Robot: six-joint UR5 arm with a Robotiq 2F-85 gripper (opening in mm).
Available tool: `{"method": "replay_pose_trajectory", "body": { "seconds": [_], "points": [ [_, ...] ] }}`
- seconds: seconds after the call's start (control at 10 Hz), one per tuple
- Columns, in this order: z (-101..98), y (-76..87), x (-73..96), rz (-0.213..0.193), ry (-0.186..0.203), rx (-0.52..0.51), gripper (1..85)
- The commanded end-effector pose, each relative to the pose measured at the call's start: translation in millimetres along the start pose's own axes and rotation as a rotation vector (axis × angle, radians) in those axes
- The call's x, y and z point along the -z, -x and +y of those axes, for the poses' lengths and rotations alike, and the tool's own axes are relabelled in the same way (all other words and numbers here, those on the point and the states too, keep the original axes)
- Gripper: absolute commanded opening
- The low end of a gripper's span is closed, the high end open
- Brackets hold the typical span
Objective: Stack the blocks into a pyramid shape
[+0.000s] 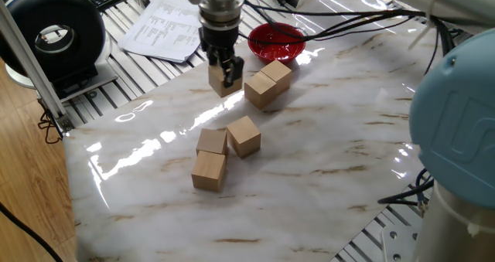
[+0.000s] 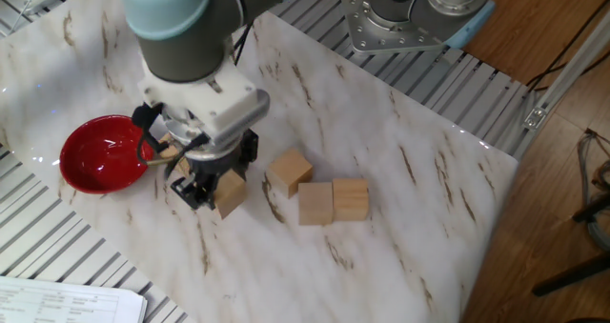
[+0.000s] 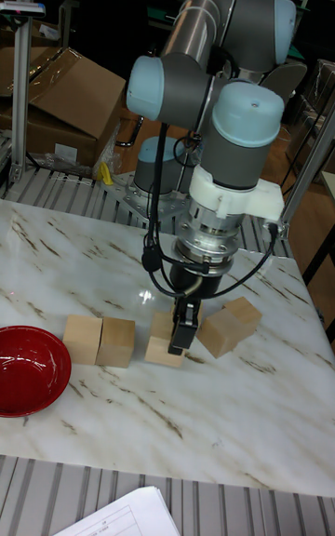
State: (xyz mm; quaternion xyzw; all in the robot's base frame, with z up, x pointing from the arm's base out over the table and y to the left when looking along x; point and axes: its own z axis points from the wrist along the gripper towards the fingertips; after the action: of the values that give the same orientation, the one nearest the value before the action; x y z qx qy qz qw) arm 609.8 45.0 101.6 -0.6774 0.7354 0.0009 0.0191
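Marble table point(image 1: 325, 169) lies below the pincer's point(image 1: 224, 78) upright block point(image 1: 220, 84).

The marble surface point(image 1: 325, 177) carries wooden blocks point(image 1: 209, 170) in loose groups and a red bowl point(image 1: 276, 42).

In one fixed view we look down from high beside the robot base point(image 1: 456, 138), across the marble table point(image 1: 309, 185) toward the papers point(image 1: 166, 26) at the far edge. In the other fixed view we sit high over the opposite side, looking back toward the base mount point(image 2: 419, 18), fairly close. In the tall fixed view we look down from the table's front, facing the arm point(image 3: 223, 61) head-on. All three share the red bowl point(image 1: 276, 42) point(image 2: 100, 153) point(image 3: 28, 368) and the table's middle.
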Motion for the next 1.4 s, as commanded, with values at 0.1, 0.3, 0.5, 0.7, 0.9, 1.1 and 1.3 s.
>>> {"method": "replay_pose_trajectory", "body": {
  "seconds": [0.1,0.3,0.5,0.7,0.9,1.1,1.3],
  "points": [
    [9.3,-15.3,3.7,-0.011,0.001,0.065,1.0],
    [13.5,-25.4,5.1,-0.001,-0.004,0.101,1.0],
    [11.4,-27.1,5.0,-0.007,-0.004,0.128,1.0],
    [12.3,-21.8,3.5,-0.019,-0.003,0.137,1.0],
    [14.4,-15.6,2.1,-0.032,0.001,0.140,1.0],
    [15.7,-18.4,0.9,-0.025,0.005,0.154,1.0],
    [16.0,-19.6,-1.3,-0.027,0.006,0.161,1.0]
  ]
}}
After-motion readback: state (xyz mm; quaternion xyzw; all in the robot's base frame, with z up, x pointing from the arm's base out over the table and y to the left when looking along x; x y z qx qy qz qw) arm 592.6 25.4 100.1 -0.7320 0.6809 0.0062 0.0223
